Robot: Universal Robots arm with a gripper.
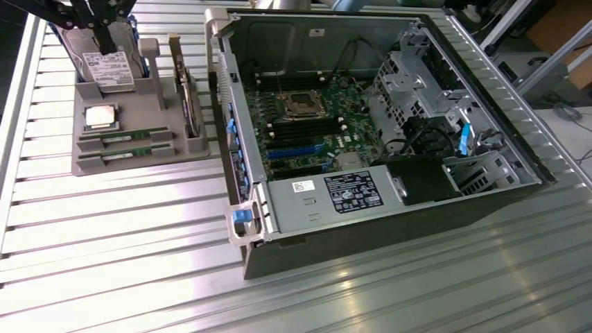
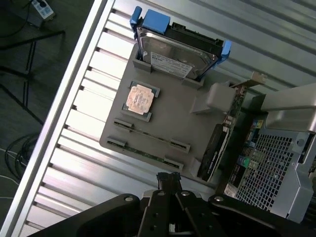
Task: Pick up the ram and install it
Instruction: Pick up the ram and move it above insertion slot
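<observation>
The gripper (image 1: 104,31) is hovering above the gray holder (image 1: 143,114) with its fingers pressed together, pinching nothing. The holder is sitting near an edge of the table (image 1: 120,236). The ram (image 1: 123,134) is standing on edge in a slot along the holder's edge opposite the hard drive (image 1: 104,68), with a second stick (image 1: 123,152) lying just beside it

Open room above the ram (image 1: 123,134) — upright hard drive (image 1: 104,68) and card (image 1: 188,97) nearby
</observation>
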